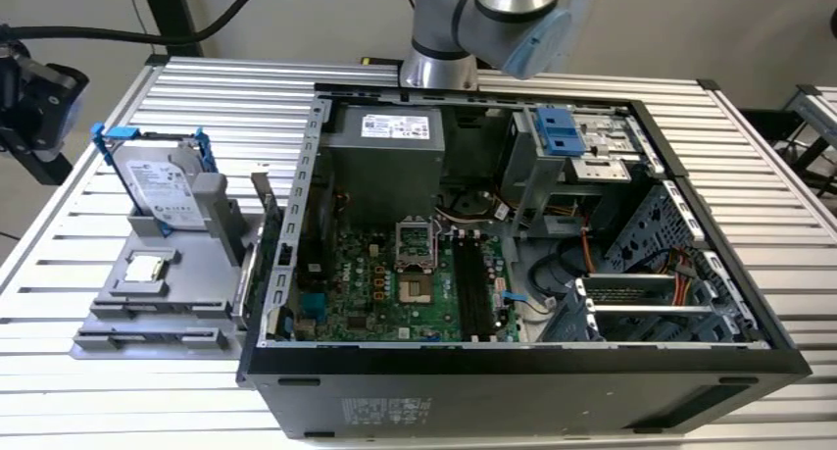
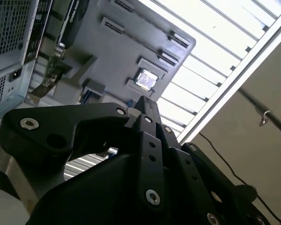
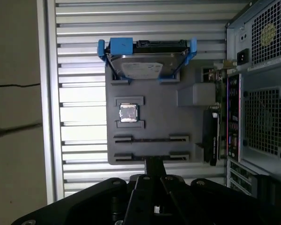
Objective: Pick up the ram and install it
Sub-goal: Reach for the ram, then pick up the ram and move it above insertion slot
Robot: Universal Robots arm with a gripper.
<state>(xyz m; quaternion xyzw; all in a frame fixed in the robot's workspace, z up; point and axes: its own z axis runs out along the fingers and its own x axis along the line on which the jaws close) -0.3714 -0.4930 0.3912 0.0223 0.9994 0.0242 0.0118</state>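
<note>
A grey parts tray (image 1: 183, 318) (image 3: 154, 131) lies on the slatted table, at the exterior view's left of the open computer case (image 1: 523, 372). Two long, dark, narrow pieces that look like the ram (image 3: 210, 136) stand on edge in holders at the tray's near end. My black gripper (image 1: 39, 141) (image 3: 154, 165) (image 2: 145, 102) hangs in the air beyond the tray's side farthest from the case, apart from the ram. Its fingers are pressed together and hold nothing. Black memory slots (image 1: 476, 291) run along the green motherboard (image 1: 379, 293) inside the case.
A silver hard drive in a blue bracket (image 1: 164, 180) (image 3: 147, 63) stands at the tray's far end. A small square silver chip (image 1: 144, 268) (image 3: 129, 113) (image 2: 146, 78) lies in the tray's middle. The case's metal wall (image 1: 294, 205) rises between tray and motherboard.
</note>
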